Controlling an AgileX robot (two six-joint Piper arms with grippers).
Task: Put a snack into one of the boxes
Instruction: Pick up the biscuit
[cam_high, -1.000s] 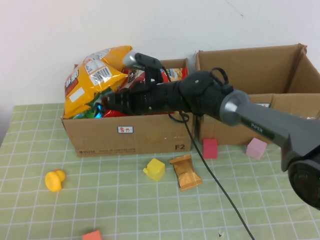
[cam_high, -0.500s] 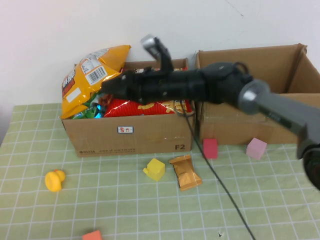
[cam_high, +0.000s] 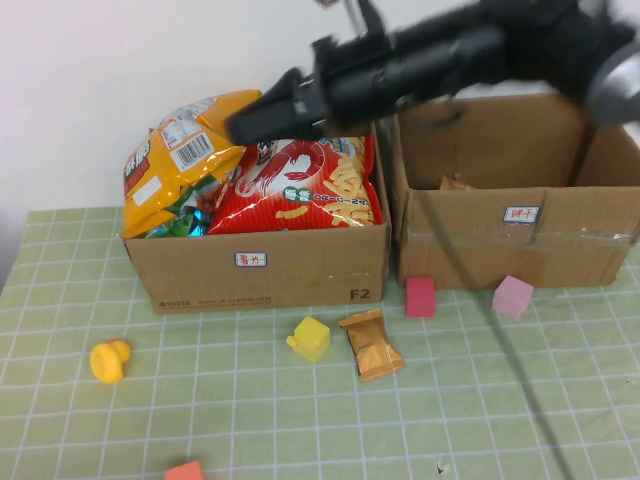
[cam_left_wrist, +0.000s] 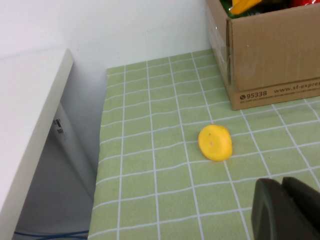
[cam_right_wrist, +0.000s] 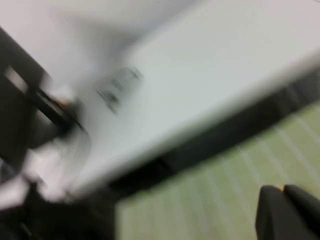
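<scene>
- Snack bag (cam_high: 300, 190), red, now lies exposed in left box (cam_high: 260, 265); right end effector (cam_high: 250, 122) has lifted clear, closed and empty.
- Left end effector (cam_left_wrist: 287, 210), closed, idles near yellow duck (cam_left_wrist: 215, 142).

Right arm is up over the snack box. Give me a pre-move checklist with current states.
1. Right tool above left box, shut: ok.
2. Snack held in right tool: not ok, nothing visible in it.
3. Red snack bag lying in left box: ok.
4. Right box open, with room: ok.
5. Left tool shut, parked near yellow duck: ok.
6. Small orange packet on mat, outside boxes: not ok.
</scene>
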